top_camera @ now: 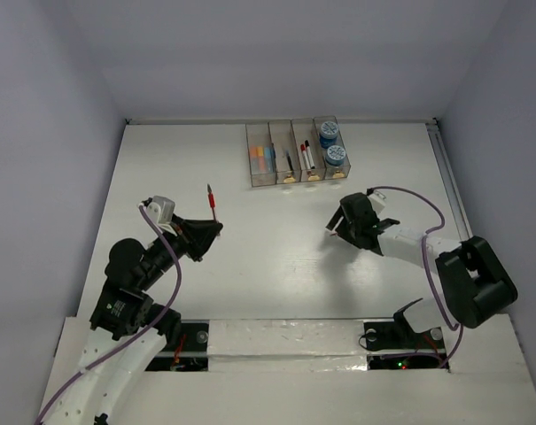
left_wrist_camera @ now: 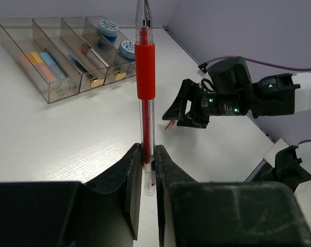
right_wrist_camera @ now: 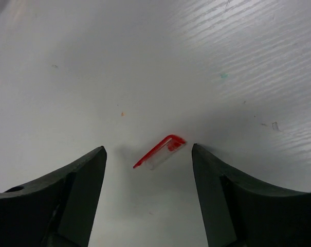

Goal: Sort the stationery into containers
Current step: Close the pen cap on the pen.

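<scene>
Pale, bare walls close in the white table (top_camera: 276, 283) on three sides. Its top is matte and faintly scuffed, with a few tiny specks showing under the right pincer (right_wrist_camera: 147, 148).

The left pincer (left_wrist_camera: 147, 170) is pressed together on the lower barrel of a red pen (left_wrist_camera: 145, 72), which stands upright across its fingertips, clear of the table. The right pincer stands spread over a small red pen cap (right_wrist_camera: 163, 149) lying flat on the table. The cap sits in the gap between the fingers, nearer one of them, and neither touches it.

The containers (top_camera: 250, 155) stand well beyond both pincers, ahead and to the right of the left one, ahead and a little left of the right one. They already hold sticks, pens and two blue rolls (top_camera: 329, 133).

To my eye the step in hand is gathering this last pen and its loose cap. The right pincer would next need to come down squarely and close on the cap. It is small, low and slick, so it could skid or tip out. The fingers are only just above it.
</scene>
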